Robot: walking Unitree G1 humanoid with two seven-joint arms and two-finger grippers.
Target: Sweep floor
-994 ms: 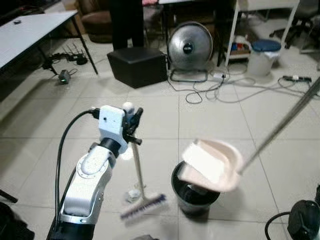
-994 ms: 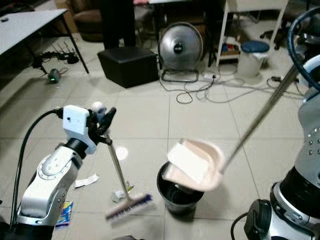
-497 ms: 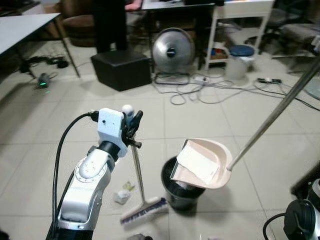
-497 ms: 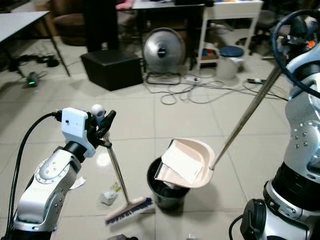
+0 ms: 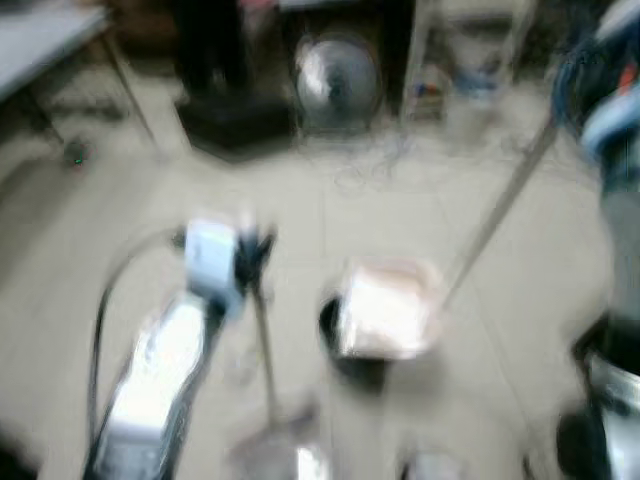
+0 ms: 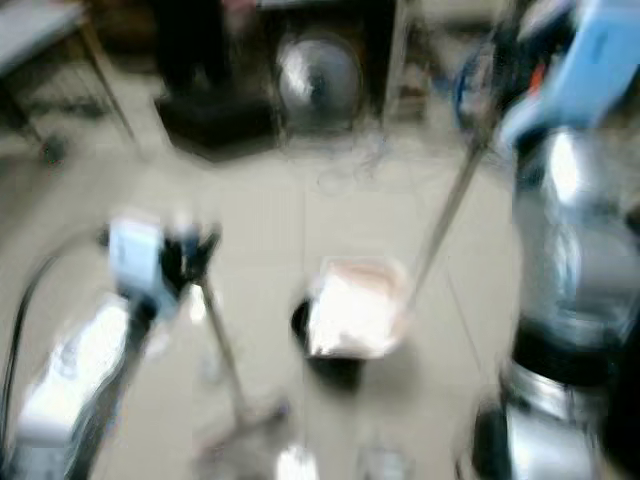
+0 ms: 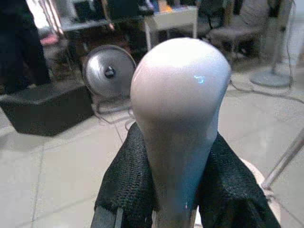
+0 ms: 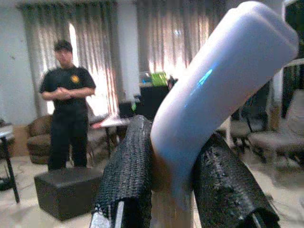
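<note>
The left pincer point(image 7: 178, 190) pinches the broom point(image 7: 178, 118) below its smooth, rounded white knob. The right pincer point(image 8: 173, 190) pinches the curved glossy handle of the dustpan point(image 8: 209, 95); its pale scoop point(image 5: 385, 310) hangs over a dark round bin point(image 5: 345, 350) on the tiled floor point(image 5: 80, 230).

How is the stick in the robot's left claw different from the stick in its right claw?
The broom handle in the left claw ends in a round, smooth knob, while the dustpan handle in the right claw ends in a bent, curved grip. The broom handle stands nearly upright down to the floor; the dustpan handle slants across to the pan over the black bin. Both are pale and squeezed between black fingers.
</note>
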